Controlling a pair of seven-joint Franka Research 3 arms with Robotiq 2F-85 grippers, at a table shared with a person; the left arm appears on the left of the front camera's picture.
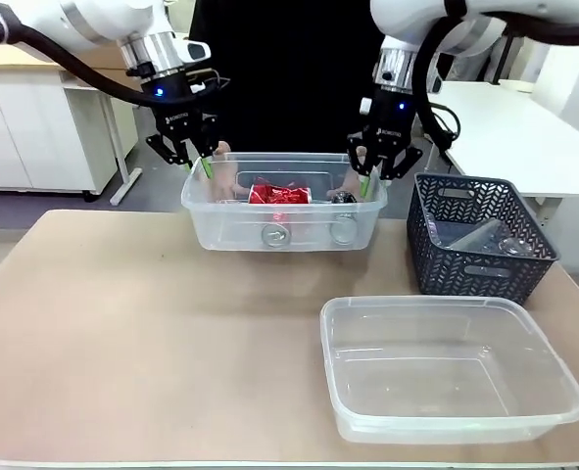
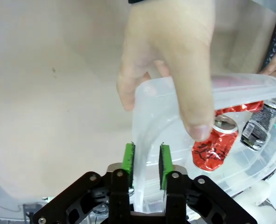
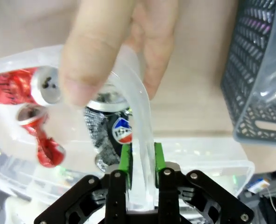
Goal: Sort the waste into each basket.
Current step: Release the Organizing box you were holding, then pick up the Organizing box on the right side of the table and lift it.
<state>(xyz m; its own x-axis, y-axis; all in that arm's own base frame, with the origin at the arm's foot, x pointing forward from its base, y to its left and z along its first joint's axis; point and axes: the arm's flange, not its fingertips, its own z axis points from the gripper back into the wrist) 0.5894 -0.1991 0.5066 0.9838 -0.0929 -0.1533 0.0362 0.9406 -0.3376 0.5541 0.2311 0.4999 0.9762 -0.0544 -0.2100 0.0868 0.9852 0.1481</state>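
Both sets of jaws are clamped on the rim of the far clear tub: the left gripper pinches its left end wall, the right gripper its right end wall, so the tub hangs raised between them. Person's hands also grip the tub's rim, likely to steady a handover. Inside the tub lie crushed red cans and a dark can. Nearer than the tub sits an empty clear tub; right of the tub, a dark lattice basket
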